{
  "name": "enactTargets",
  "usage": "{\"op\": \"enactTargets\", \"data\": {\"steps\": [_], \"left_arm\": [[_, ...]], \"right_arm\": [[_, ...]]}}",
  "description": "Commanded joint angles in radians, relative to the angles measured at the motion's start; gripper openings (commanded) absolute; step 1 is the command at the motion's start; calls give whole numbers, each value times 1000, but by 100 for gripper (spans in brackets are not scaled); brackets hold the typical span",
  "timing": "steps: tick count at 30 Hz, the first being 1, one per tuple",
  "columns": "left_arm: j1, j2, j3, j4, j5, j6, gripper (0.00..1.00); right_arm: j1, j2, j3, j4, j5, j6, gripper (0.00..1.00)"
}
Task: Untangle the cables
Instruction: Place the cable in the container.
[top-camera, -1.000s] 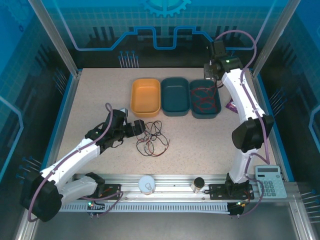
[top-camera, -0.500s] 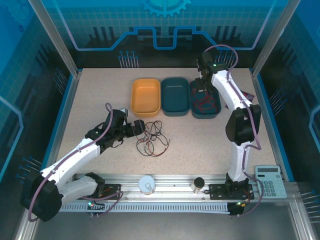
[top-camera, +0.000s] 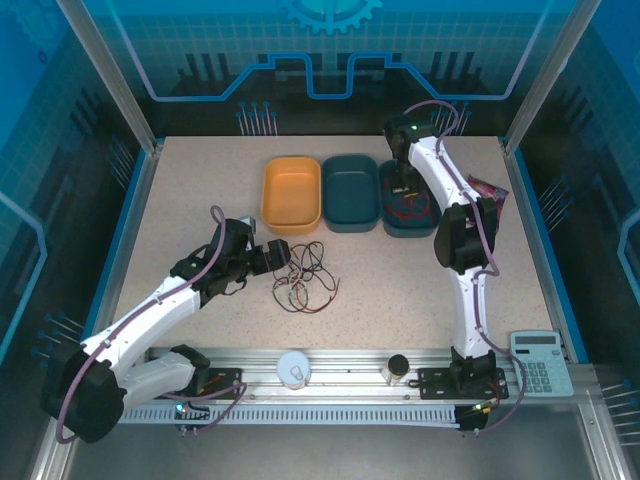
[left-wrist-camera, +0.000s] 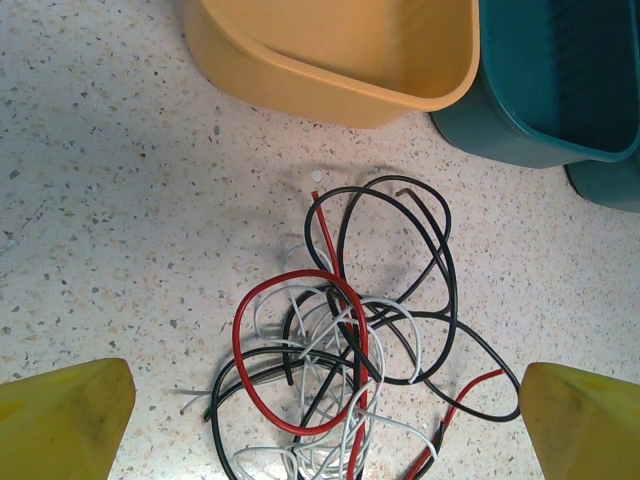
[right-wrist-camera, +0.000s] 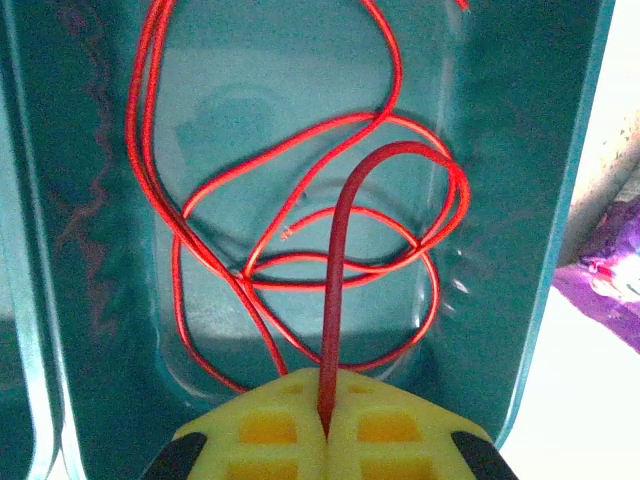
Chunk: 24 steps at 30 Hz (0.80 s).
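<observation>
A tangle of cables (top-camera: 303, 276) lies on the table in front of the orange bin: red (left-wrist-camera: 300, 350), black (left-wrist-camera: 440, 290) and white-grey (left-wrist-camera: 330, 420) wires looped through each other. My left gripper (top-camera: 277, 256) hovers just left of the tangle, open wide, with its yellow fingers (left-wrist-camera: 60, 420) on either side of the pile. My right gripper (right-wrist-camera: 325, 430) is over the right teal bin (top-camera: 410, 198), shut on a red cable (right-wrist-camera: 335, 300) that runs down into the bin, where its loops (right-wrist-camera: 300, 150) lie on the floor.
An orange bin (top-camera: 291, 193) and a middle teal bin (top-camera: 350, 192) stand side by side at the back. A purple packet (top-camera: 488, 188) lies right of the bins. A calculator (top-camera: 540, 362), a white roll (top-camera: 294, 369) and a dark cup (top-camera: 397, 368) sit at the near edge.
My right arm swung left and lowered its gripper over the right teal bin with the red cable. The left arm and the tangle stayed where they were.
</observation>
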Motion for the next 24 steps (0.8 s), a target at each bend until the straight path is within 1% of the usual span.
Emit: {"op": "enactTargets", "data": {"steps": [1,5,10,13,19,24], "left_arm": [[7,1,1,-3,14,19,99],[7,4,-2,4,21,13,99],[7,1,-7,9,30,8,99],[8,-2,-11,9,34,5,99],[7,-12,-17,9,36,0,99],[7,-11,-14,5,40,-2,99]], "right_arm": [[2,-58,10,-78,6,32,0],[7,-105,-9,-118,24,52,0],[8,-190,-96,-84,22,59,0],[8,-203,-127,-59,1,54,0],[10,-132,-108,-39,-31,47,0],[13,-25,-19,-36,-51,37,0]]}}
